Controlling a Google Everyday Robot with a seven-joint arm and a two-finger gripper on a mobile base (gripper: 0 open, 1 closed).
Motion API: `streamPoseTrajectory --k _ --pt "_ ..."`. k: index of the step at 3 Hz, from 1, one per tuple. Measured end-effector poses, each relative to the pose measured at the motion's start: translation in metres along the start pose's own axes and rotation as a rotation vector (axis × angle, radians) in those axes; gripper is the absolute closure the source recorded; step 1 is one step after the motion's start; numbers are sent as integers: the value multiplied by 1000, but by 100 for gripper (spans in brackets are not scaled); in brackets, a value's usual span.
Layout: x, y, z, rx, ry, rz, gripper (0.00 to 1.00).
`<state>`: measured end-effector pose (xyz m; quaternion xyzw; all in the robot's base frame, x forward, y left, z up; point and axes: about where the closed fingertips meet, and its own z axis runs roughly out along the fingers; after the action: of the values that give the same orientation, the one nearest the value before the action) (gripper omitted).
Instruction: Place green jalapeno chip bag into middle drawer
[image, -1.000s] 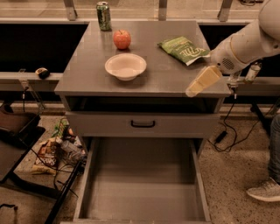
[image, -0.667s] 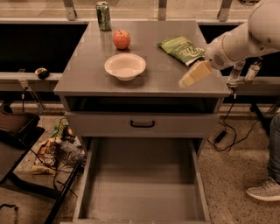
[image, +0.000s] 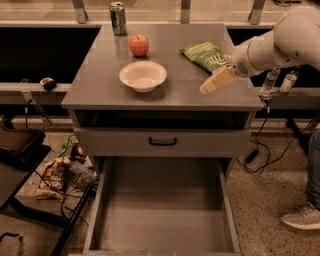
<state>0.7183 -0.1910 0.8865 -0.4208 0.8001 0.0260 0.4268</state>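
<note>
The grey cabinet top (image: 95, 87) carries four things. The gripper (image: 216, 81) hovers over its front right part, near the right edge. Just behind the gripper, towards the back, the green jalapeno chip bag (image: 206, 55) lies flat and slanted. Well off to the gripper's left sits the white bowl (image: 143, 76), upright. Beyond the bowl stands the red apple (image: 139, 45). Farthest from the gripper, at the back edge, is the green soda can (image: 118, 18).

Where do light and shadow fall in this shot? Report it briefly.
Camera view: cabinet top evenly lit; white bowl casts a soft shadow; middle drawer dimmer inside; end effector brightly lit over the top's right side, near the green jalapeno chip bag.
</note>
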Motion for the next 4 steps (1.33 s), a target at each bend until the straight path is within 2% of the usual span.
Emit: streamPoseTrajectory --k 1,2,3,4 --pt "-14 -16 13 36 -22 37 0" --pt "-35 -43 35 98 -63 96 0" --pt "-40 -61 59 140 -100 160 0" --pt "-23 -69 85 156 -124 261 12"
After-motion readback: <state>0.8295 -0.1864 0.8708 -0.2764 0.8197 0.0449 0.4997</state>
